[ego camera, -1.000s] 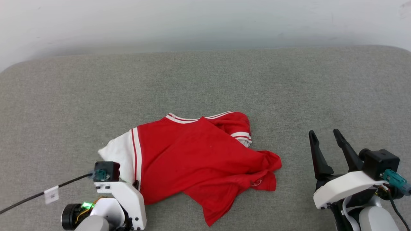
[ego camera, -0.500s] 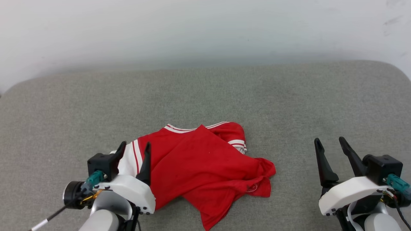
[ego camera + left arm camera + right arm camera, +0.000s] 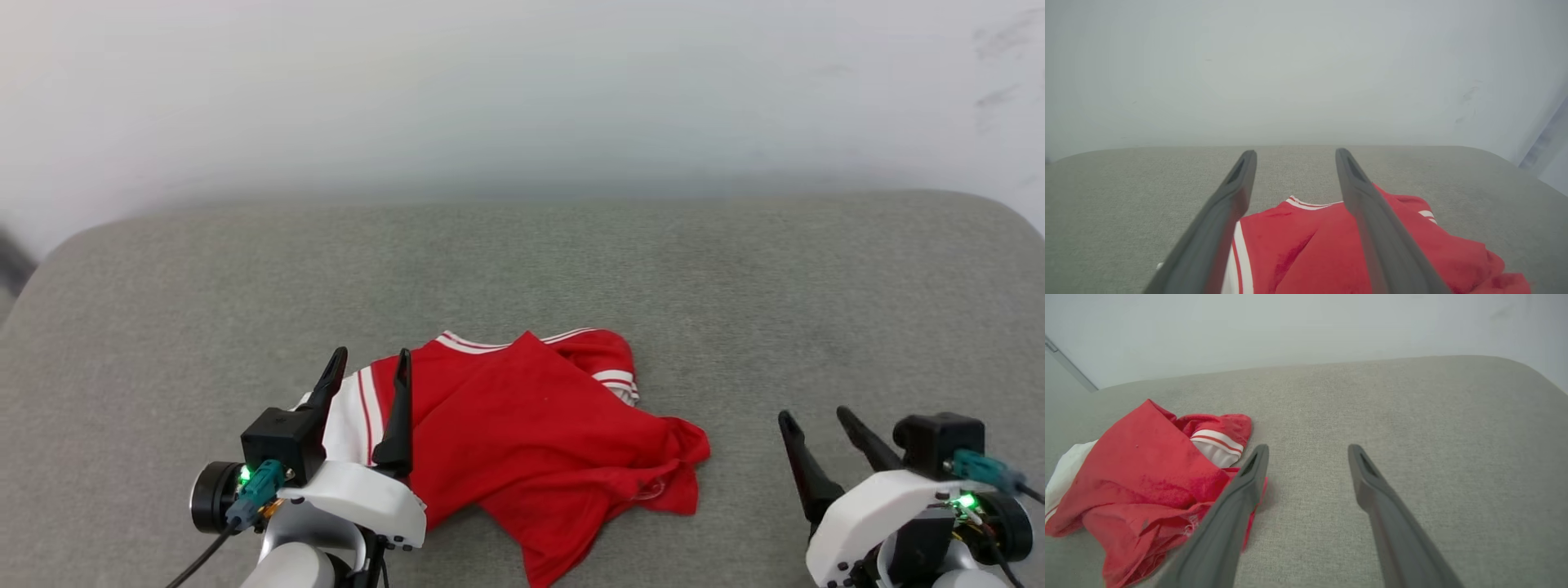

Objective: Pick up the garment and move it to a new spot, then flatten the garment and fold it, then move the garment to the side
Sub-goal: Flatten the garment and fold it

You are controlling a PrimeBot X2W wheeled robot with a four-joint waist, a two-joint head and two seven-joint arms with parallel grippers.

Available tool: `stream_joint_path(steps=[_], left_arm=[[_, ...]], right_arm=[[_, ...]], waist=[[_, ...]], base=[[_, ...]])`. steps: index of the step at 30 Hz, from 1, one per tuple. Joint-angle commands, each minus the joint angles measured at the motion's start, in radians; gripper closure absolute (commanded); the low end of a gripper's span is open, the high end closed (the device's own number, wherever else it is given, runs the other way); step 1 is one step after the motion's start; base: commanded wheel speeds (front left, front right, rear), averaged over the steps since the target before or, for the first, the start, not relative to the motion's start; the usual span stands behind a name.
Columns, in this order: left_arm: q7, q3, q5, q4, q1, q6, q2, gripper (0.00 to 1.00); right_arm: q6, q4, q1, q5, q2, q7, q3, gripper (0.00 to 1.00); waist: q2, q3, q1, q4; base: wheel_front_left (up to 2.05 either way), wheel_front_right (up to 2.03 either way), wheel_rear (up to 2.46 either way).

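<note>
The garment [image 3: 531, 441] is a red shirt with white sleeves and striped trim, lying crumpled on the grey cushion surface [image 3: 571, 278] near its front. My left gripper [image 3: 369, 360] hovers open over the garment's white left sleeve, with nothing between its fingers. In the left wrist view the garment [image 3: 1306, 249] lies beneath the spread left gripper [image 3: 1294, 153]. My right gripper [image 3: 815, 415] stands open at the lower right, apart from the garment. The right wrist view has the garment [image 3: 1139, 482] to the left of the open right gripper [image 3: 1308, 447].
A pale wall [image 3: 522, 98] rises behind the cushion's far edge. Bare grey cushion stretches behind the garment and to its right [image 3: 1412, 416]. The cushion's corners round off at far left and far right.
My left gripper has let go of the garment's left edge, opened, and turned its fingers up over the sleeve. The head camera has tilted, shifting the whole picture downward. The right gripper stayed open.
</note>
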Motion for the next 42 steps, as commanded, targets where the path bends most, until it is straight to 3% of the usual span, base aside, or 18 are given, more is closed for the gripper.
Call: stream_joint_path(steps=[1,10,13,20,21,22,23,24,35,38,42], left_arm=[[-0.004,0.0,0.002,-0.003,0.005,0.004,-0.001,0.0],[-0.024,-0.005,0.014,-0.019,-0.038,0.002,-0.02,0.0],[-0.038,-0.003,0.028,-0.031,-0.064,-0.001,-0.034,0.0],[-0.05,0.004,0.028,-0.014,-0.075,-0.008,-0.051,0.0],[-0.051,0.006,0.028,-0.011,-0.075,-0.008,-0.052,0.0],[-0.052,0.008,0.028,-0.009,-0.074,-0.007,-0.053,0.0],[-0.053,0.009,0.029,-0.007,-0.072,-0.007,-0.052,0.0],[-0.053,0.009,0.03,-0.005,-0.071,-0.007,-0.051,0.0],[-0.037,0.013,0.027,0.003,-0.047,-0.003,-0.02,0.0],[-0.028,0.012,0.023,-0.004,-0.036,0.003,-0.013,0.0],[-0.017,0.009,0.021,-0.013,-0.027,0.007,-0.004,0.0]], right_arm=[[0.0,-0.003,-0.002,0.014,-0.027,0.049,0.01,0.0],[0.0,-0.059,-0.096,0.13,-0.193,0.426,0.174,0.0],[0.0,-0.023,-0.162,0.177,-0.257,0.574,0.243,0.0],[0.0,0.134,-0.16,0.251,-0.268,0.63,0.299,0.0],[0.0,0.159,-0.153,0.258,-0.265,0.631,0.307,0.08],[0.0,0.178,-0.149,0.267,-0.264,0.633,0.319,0.59],[0.0,0.188,-0.149,0.28,-0.258,0.623,0.325,0.9],[0.0,0.193,-0.155,0.29,-0.255,0.614,0.331,1.0],[0.0,-0.005,-0.236,0.237,-0.278,0.376,0.349,1.0],[0.0,-0.1,-0.204,0.233,-0.275,0.361,0.391,1.0],[0.0,-0.208,-0.147,0.272,-0.277,0.376,0.52,1.0]], waist=[[0.0,0.009,0.0001,0.027],[0.0,0.1,0.0001,0.161],[0.0,0.158,0.0001,0.221],[0.0,0.189,0.0001,0.25],[0.0,0.189,0.0001,0.248],[0.0,0.188,0.0001,0.245],[0.0,0.187,0.0001,0.239],[0.0,0.184,0.0001,0.233],[0.0,0.103,0.0001,0.128],[0.0,0.077,0.0001,0.102],[0.0,0.057,0.0001,0.083]], base=[[0.0,0.0,0.0],[0.0,0.0,0.0],[0.0,0.0,0.0],[0.0,0.0,0.0],[0.0,0.0,0.0],[0.0,0.0,0.0],[0.0,0.0,0.0],[0.0,0.0,0.0],[0.0,0.0,0.0],[0.0,0.0,0.0],[0.0,0.0,0.0]])
